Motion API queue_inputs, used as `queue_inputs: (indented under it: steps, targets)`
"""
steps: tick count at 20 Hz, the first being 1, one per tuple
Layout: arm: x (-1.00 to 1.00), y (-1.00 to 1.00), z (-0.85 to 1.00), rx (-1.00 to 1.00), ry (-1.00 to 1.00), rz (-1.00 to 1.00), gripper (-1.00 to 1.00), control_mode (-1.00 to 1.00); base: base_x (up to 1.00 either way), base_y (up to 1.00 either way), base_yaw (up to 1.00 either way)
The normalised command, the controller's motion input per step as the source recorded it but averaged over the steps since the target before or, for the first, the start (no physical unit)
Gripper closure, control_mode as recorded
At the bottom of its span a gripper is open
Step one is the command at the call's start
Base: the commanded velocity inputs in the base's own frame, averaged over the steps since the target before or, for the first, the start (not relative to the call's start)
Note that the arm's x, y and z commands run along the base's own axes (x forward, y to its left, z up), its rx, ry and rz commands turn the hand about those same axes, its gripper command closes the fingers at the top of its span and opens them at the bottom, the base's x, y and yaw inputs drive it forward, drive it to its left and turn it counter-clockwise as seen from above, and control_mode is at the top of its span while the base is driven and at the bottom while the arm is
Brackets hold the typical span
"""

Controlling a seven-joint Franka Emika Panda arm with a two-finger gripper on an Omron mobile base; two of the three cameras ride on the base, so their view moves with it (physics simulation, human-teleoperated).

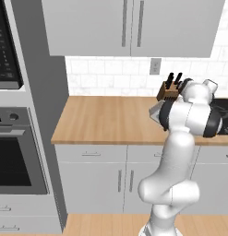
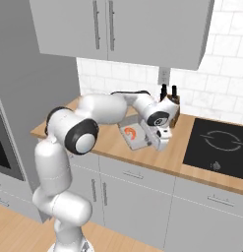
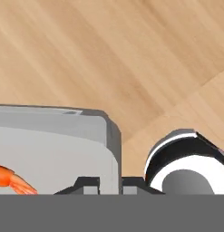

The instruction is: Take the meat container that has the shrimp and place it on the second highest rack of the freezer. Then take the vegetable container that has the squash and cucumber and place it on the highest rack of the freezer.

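Wooden bench (image 2: pixel 192 160) carries a knife block (image 2: pixel 173 109) at its back by the tiled wall, while in front of that block the grey tray (image 2: pixel 137 138) with its orange shrimp (image 2: pixel 131 132) hangs tilted above the bench, its rim clamped between the fingers (image 3: pixel 109 182).

Bright, even rendered light — soft shadows, slight blur.

arm (image 1: pixel 180 138): glossy white rounded links; joints: dark black-grey bands | base: white, bulbous | cables: none visible
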Motion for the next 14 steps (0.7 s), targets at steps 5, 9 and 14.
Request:
queue_inputs:
  steps: [5, 9, 14]
  targets:
    - [-0.66, 0.33, 0.87, -0.13, -0.28, 0.42, 1.0, -1.0, 0.0, 0.0, 0.0]
    - [-0.54, 0.65, 0.58, -0.09, -0.41, 0.21, 1.0, -1.0, 0.0, 0.0, 0.0]
    - [-0.32, 0.83, 0.46, -0.21, -0.28, 0.22, 1.0, -1.0, 0.0, 0.0, 0.0]
